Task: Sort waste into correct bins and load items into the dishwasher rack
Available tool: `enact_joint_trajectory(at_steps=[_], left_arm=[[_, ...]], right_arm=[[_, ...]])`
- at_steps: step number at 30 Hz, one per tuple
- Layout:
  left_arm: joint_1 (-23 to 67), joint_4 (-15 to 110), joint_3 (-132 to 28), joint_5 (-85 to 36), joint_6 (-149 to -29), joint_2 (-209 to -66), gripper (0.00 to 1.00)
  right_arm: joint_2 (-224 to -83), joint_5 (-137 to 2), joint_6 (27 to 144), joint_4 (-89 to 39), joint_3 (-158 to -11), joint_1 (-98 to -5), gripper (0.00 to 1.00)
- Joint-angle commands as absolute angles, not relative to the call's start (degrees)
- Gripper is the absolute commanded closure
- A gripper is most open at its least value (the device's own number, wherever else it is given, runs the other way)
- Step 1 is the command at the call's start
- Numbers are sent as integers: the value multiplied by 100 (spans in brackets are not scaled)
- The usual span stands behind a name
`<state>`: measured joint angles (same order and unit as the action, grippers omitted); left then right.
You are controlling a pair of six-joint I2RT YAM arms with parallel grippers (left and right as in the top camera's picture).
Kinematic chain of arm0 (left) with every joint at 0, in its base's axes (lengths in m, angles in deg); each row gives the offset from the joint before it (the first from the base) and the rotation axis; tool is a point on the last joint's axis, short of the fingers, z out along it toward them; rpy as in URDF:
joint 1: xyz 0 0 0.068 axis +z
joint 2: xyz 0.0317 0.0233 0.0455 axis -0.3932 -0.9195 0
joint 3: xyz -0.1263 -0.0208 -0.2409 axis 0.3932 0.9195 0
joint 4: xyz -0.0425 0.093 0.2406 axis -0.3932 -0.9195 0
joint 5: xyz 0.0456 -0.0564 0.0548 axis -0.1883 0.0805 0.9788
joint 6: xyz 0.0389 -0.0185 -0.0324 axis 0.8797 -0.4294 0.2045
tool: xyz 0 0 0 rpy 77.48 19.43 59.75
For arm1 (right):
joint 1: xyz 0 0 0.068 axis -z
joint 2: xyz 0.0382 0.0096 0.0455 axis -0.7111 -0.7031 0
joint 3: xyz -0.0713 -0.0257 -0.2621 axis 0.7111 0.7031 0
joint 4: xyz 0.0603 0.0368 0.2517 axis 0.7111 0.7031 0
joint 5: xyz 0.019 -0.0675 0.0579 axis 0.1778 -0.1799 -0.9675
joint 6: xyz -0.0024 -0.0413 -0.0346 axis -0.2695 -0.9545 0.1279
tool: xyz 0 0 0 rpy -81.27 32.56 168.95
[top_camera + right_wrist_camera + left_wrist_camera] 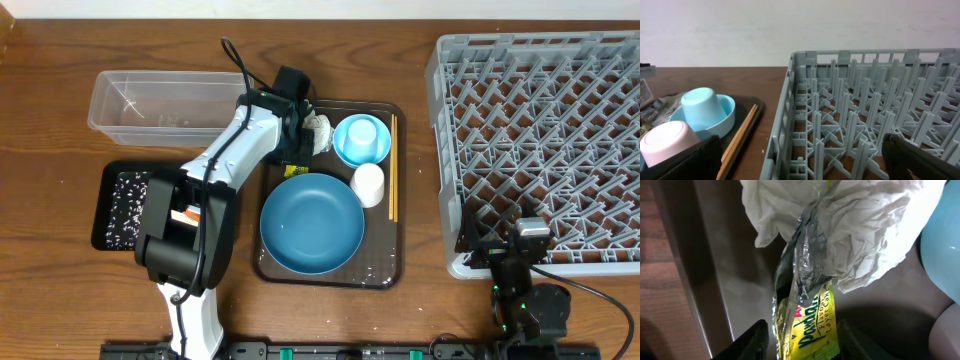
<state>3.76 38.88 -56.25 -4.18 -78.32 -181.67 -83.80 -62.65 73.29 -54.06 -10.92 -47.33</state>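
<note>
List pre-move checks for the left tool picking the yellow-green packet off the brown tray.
1. The yellow-green packet lies between the left tool fingers: ok.
2. Fingers closed on it: not yet.
3. Packet free of the crumpled wrapper: not ok, the wrapper overlaps its top end.
4. Top of the clear tub unobstructed: not ok, the left arm is over its right end.
5. The right tool is open, at the rack and off the tray: ok.
</note>
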Motion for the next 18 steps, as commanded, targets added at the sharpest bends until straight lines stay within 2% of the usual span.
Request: enact_joint_trajectory(at_steps=[1, 4, 9, 11, 18], left_arm=[[380, 3947, -5566, -448, -7773, -18247, 55], [380, 4024, -5566, -448, -7773, -18247, 62], [380, 4061, -5570, -448, -7773, -18243, 88], [380, 4039, -5597, -448, -7773, -18201, 94], [380, 3888, -5688, -446, -7775, -17723, 94]], right_arm=[[-8362, -6267, 7386, -5382, -1083, -4748, 1], [-8362, -6267, 7386, -5382, -1083, -4748, 1], [-8362, -6267, 7386, -5382, -1083, -4748, 1], [-8362, -6267, 7386, -5382, -1083, -4748, 1], [-8362, -6267, 7386, -5382, -1083, -4750, 1]])
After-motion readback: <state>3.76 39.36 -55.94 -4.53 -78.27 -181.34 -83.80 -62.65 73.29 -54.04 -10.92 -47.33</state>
